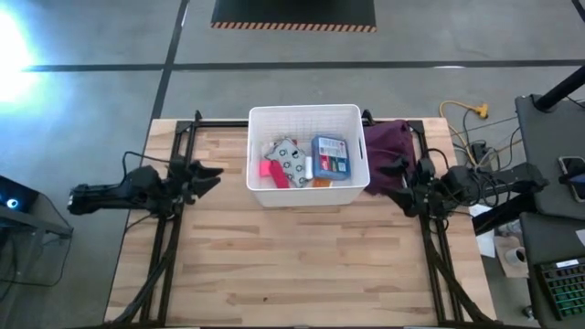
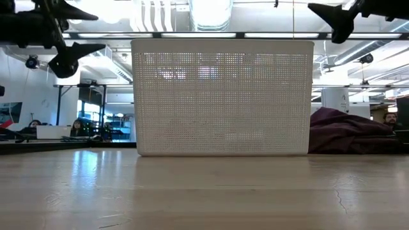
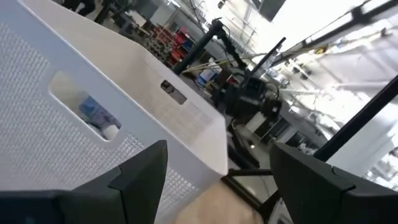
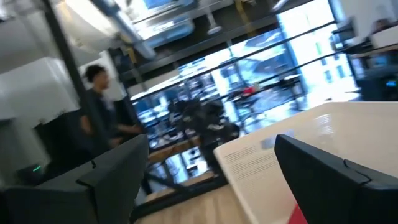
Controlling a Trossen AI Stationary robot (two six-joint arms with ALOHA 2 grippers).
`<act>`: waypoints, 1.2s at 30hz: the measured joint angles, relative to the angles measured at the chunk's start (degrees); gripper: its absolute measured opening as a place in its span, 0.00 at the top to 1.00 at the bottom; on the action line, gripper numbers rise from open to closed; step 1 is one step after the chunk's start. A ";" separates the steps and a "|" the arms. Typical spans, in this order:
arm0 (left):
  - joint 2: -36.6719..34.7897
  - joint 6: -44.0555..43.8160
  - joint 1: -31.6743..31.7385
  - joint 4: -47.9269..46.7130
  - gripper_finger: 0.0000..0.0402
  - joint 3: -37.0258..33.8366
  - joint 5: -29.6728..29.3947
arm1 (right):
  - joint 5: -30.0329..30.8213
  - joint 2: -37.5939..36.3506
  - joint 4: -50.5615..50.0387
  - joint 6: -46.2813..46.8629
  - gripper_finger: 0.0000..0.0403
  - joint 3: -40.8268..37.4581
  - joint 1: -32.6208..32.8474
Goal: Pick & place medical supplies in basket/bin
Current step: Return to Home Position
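The white tub (image 1: 306, 117) stands at the table's far middle. Inside it lie a flat blue box (image 1: 331, 155), a grey-white patterned pack (image 1: 291, 163), a pink-red piece (image 1: 271, 171) and a small orange item (image 1: 320, 183). My left gripper (image 1: 208, 175) hovers open just left of the tub, above table height (image 2: 77, 32). My right gripper (image 1: 391, 178) hovers open just right of it (image 2: 332, 19). Both point at the tub's side walls. In the left wrist view, the blue box (image 3: 93, 114) shows through the tub's handle cut-out.
A maroon cloth (image 1: 389, 142) lies bunched at the tub's far right corner, behind my right gripper (image 2: 345, 131). Bare wooden table (image 1: 292, 265) stretches across the near half. Black frame rails (image 1: 164, 247) run along both sides. A person (image 4: 96, 81) sits in the room beyond.
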 joint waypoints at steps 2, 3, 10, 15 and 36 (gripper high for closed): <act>0.60 1.70 0.00 0.03 0.35 -0.55 -0.02 | 2.54 0.06 0.06 0.00 0.15 0.23 -0.03; 1.11 3.32 0.00 0.12 0.35 -0.85 0.01 | 3.57 0.04 0.00 -0.14 0.15 0.22 -0.03; 1.75 18.99 -0.14 14.41 0.35 -8.20 11.27 | 6.42 2.00 -0.23 -6.42 0.15 -2.91 0.01; 2.68 23.77 -0.13 16.47 0.35 -9.82 13.38 | 4.37 3.63 1.18 -4.37 0.15 -6.99 0.01; 6.02 18.67 0.00 13.87 0.35 -10.56 13.29 | -39.71 -6.52 -4.26 -10.42 0.16 -13.91 -16.92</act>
